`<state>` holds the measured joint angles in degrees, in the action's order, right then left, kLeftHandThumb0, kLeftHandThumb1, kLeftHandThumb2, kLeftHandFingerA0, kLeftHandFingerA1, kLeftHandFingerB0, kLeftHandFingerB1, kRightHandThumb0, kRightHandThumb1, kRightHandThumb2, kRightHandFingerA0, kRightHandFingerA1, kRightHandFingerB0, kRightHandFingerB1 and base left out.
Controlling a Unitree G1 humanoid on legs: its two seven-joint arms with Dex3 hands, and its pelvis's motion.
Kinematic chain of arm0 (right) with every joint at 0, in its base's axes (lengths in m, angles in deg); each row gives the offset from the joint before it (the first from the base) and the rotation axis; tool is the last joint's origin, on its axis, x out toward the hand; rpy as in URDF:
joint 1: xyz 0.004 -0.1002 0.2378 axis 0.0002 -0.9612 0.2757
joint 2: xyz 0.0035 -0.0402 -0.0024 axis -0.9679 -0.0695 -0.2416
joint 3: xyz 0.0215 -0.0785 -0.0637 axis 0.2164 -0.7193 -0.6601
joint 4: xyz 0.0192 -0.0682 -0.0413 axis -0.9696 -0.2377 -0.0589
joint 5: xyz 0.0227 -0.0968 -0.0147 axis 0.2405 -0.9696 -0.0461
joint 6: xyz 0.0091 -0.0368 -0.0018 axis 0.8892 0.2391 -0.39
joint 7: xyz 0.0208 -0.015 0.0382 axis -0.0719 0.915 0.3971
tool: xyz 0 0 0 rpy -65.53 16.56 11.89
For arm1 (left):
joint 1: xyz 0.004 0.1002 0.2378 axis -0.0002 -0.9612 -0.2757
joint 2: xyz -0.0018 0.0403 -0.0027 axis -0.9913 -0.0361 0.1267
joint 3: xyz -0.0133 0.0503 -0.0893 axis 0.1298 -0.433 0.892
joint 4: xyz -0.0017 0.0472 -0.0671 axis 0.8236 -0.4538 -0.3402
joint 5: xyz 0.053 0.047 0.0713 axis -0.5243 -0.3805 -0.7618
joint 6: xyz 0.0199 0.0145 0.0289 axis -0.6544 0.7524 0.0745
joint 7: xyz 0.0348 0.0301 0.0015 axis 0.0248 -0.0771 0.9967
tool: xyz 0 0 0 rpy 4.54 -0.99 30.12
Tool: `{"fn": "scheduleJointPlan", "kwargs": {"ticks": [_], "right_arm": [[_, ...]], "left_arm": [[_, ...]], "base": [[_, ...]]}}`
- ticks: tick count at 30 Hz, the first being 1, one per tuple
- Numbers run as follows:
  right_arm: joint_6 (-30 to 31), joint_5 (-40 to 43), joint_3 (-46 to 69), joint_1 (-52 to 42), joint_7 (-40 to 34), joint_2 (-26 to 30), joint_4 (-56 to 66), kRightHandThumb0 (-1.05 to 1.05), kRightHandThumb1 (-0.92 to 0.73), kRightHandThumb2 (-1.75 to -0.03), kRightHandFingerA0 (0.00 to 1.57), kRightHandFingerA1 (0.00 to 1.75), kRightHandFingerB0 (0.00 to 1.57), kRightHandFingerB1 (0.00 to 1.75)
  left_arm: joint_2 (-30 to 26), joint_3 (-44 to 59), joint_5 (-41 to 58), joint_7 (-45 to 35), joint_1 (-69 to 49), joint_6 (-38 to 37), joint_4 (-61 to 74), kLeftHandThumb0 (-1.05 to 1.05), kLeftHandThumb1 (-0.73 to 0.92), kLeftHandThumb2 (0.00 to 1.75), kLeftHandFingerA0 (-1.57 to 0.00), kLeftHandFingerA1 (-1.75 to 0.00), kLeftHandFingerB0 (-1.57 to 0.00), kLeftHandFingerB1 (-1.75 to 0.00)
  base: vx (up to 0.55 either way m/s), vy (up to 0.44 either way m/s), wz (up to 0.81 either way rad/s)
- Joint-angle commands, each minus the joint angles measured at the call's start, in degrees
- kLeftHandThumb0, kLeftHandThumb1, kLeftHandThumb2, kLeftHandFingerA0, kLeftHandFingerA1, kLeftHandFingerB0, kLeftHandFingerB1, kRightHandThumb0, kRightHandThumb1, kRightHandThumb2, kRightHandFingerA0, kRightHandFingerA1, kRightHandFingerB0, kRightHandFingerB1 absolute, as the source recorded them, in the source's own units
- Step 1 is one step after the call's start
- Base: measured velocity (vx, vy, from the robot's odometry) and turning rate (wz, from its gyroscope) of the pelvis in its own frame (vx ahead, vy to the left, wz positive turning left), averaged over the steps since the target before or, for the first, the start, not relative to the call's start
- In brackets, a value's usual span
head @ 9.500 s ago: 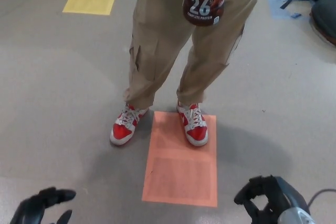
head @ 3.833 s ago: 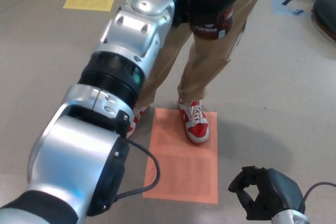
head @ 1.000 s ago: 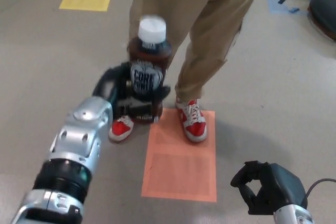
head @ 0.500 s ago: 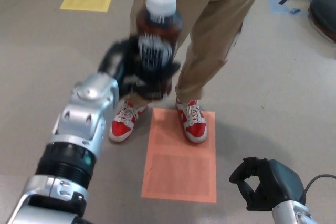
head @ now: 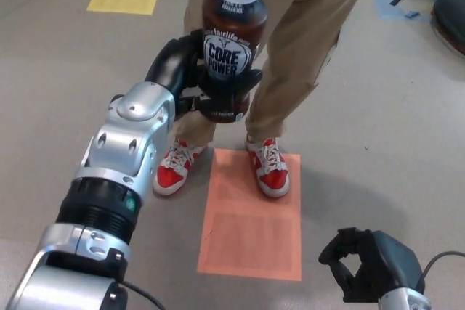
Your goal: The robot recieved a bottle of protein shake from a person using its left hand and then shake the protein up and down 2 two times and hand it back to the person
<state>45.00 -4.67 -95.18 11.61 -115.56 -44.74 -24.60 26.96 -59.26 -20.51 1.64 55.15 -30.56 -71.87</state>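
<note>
Left hand (head: 197, 81) wraps tight round the upright bottle (head: 231, 41); right hand (head: 360, 270) looks loosely curled, empty.

Readable text is only on the bottle (head: 231, 41), upper centre of frame, in my left hand (head: 207, 88). Dark label: small white "fairlife" on top, then big dark-on-white "CORE POWER" on two lines. My fingers (head: 231, 86) cover the label below that; any smaller print there is illegible. White cap carries no lettering I can read.
</note>
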Motion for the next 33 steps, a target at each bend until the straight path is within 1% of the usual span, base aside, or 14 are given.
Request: {"fn": "scheduleJointPlan", "kwargs": {"ticks": [1, 3, 7, 12, 13, 14, 15, 17, 24, 28, 30, 31, 32, 33], "right_arm": [[-0.5, 0.17, -0.16, -1.0, -0.27, 0.48, -0.02, -0.47, -0.48, -1.13, 1.05, 1.09, 0.93, 0.84], [-0.94, -0.27, -0.6, -0.97, -0.85, 0.54, 0.02, -0.47, -0.5, -1.14, 1.07, 1.1, 0.93, 0.84], [-0.86, 0.26, -0.41, -1.04, 0.18, 0.32, -0.12, -0.48, -0.5, -1.15, 1.06, 1.08, 0.93, 0.83], [-0.24, 0.3, -0.55, -0.94, 0.3, -0.06, -0.06, -0.43, -0.48, -1.16, 1.08, 1.13, 0.92, 0.83], [-0.33, 0.24, -0.61, -0.96, 0.21, -0.03, -0.07, -0.42, -0.48, -1.15, 1.04, 1.21, 0.97, 0.72], [-0.37, 0.2, -0.64, -0.97, 0.16, -0.01, -0.07, -0.42, -0.48, -1.15, 1.04, 1.21, 0.97, 0.72], [-0.31, 0.3, -0.56, -0.92, 0.43, 0.01, -0.08, -0.43, -0.49, -1.16, 1.08, 1.13, 0.92, 0.82], [-0.47, 0.53, -0.38, -0.87, 0.91, 0.04, -0.05, -0.41, -0.49, -1.15, 1.06, 1.11, 0.91, 0.82], [-0.58, 0.33, -0.47, -1.11, 0.23, 0.14, -0.02, -0.41, -0.49, -1.15, 1.1, 1.15, 0.91, 0.83], [-0.67, 0.12, -0.69, -1.32, 0.02, 0.13, -0.01, -0.43, -0.49, -1.14, 1.08, 1.12, 0.92, 0.83], [-0.85, 0.44, -0.44, -1.43, 0.48, 0.05, -0.05, -0.43, -0.49, -1.14, 1.08, 1.12, 0.92, 0.82], [-0.88, 0.37, -0.49, -1.5, 0.28, 0.06, -0.08, -0.42, -0.5, -1.13, 1.05, 1.22, 0.96, 0.72], [-0.81, 0.31, -0.53, -1.49, 0.13, 0.08, -0.08, -0.42, -0.5, -1.12, 1.07, 1.18, 0.96, 0.71], [-0.61, 0.38, -0.48, -1.44, 0.42, 0.07, -0.07, -0.44, -0.51, -1.14, 1.05, 1.08, 0.9, 0.81]], "left_arm": [[1.0, 0.57, 0.62, 0.27, 2.73, 3.68, 1.55, -0.24, 0.82, 0.67, -1.08, -0.95, -0.78, -0.91], [1.24, 0.86, 0.6, 0.6, 4.56, 5.0, 1.2, -0.23, 0.82, 0.66, -1.09, -0.96, -0.77, -0.88], [1.54, 1.72, 0.94, 0.41, 9.98, 6.11, -2.7, -0.25, 0.82, 0.64, -1.1, -0.85, -0.76, -0.85], [1.73, 3.76, 1.64, 1.1, 15.11, 6.34, -7.44, -0.26, 0.81, 0.63, -1.11, -0.88, -0.75, -0.82], [1.74, 4.06, 1.6, 1.3, 16.16, 6.25, -8.37, -0.26, 0.8, 0.63, -1.13, -0.87, -0.73, -0.82], [1.75, 4.22, 1.52, 1.35, 16.61, 6.15, -8.86, -0.26, 0.8, 0.63, -1.13, -0.87, -0.73, -0.82], [1.69, 4.3, 1.32, 1.38, 17.17, 6.18, -9.46, -0.26, 0.81, 0.63, -1.13, -0.88, -0.73, -0.82], [1.65, 4.93, 1.48, 1.75, 18.58, 6.63, -10.47, -0.26, 0.82, 0.64, -1.11, -0.91, -0.73, -0.81], [1.7, 5.96, 1.49, 2.25, 18.96, 6.32, -11.23, -0.24, 0.83, 0.64, -1.08, -0.94, -0.72, -0.78], [1.61, 6.01, 1.67, 1.76, 17.76, 5.83, -10.33, -0.23, 0.82, 0.63, -1.07, -0.96, -0.73, -0.86], [1.54, 5.84, 1.49, 1.55, 17.19, 5.58, -10.08, -0.24, 0.82, 0.63, -1.08, -0.94, -0.74, -0.84], [1.49, 5.28, 0.93, 1.64, 16.72, 5.49, -9.62, -0.24, 0.82, 0.64, -1.09, -0.83, -0.76, -0.72], [1.42, 4.7, 0.37, 1.76, 16.43, 5.55, -9.25, -0.31, 0.63, 1.01, -0.86, -0.76, -0.56, -0.65], [0.96, 4.02, 0.47, -0.27, 15.93, 6.13, -8.67, -0.66, 0.5, 0.87, -0.11, -0.46, 0.0, -0.33]], "base": [[0.0, 0.0, 0.0], [0.0, 0.0, 0.0], [0.0, 0.0, 0.0], [0.0, 0.0, 0.0], [0.0, 0.0, 0.0], [0.0, 0.0, 0.0], [0.0, 0.0, 0.0], [0.0, 0.0, 0.0], [0.0, 0.0, 0.0], [0.0, 0.0, 0.0], [0.0, 0.0, 0.0], [0.0, 0.0, 0.0], [0.0, 0.0, 0.0], [0.0, 0.0, 0.0]]}}
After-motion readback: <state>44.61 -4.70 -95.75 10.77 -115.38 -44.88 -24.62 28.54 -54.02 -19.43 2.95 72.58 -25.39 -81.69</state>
